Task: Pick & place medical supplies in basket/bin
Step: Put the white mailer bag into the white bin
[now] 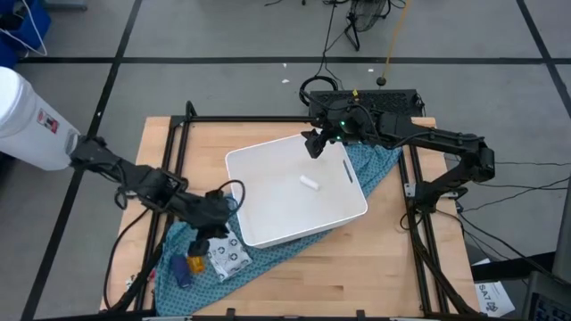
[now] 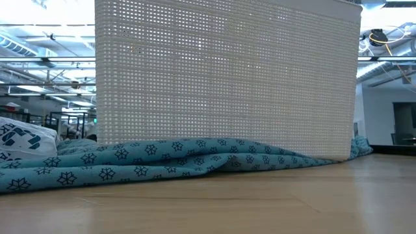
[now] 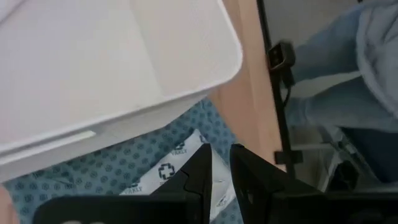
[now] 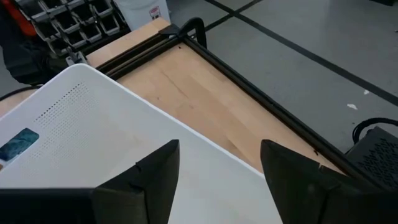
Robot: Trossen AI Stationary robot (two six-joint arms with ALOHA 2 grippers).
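The white tub [image 1: 285,203] stands on the teal cloth [image 1: 278,254] at mid-table, and a tiny white tube [image 1: 309,183] lies on its floor. A flat white pack printed with dark crosses [image 1: 229,257] lies on the cloth by the tub's near-left corner. An orange bottle [image 1: 195,262] and a dark blue object [image 1: 183,277] lie just left of it. My left gripper [image 1: 217,239] is above the pack, fingers almost together. My right gripper [image 1: 314,145] hangs open above the tub's far rim [image 4: 93,124]. My left gripper is still well clear of the white pack, with nothing between its two fingers [image 3: 198,177], coming from above and slanting toward the near edge. The pack [image 3: 177,163] lies flat on the teal cloth. The fingers hide part of the pack from my left wrist camera.
A white cylindrical container with a red label [image 1: 27,120] stands off the table's left. Black frame rails [image 1: 187,120] border the table, with a dark equipment box [image 1: 370,100] at the far edge. A person in blue [image 3: 339,81] is beyond the table. Bare wood [image 1: 375,267] lies near right.
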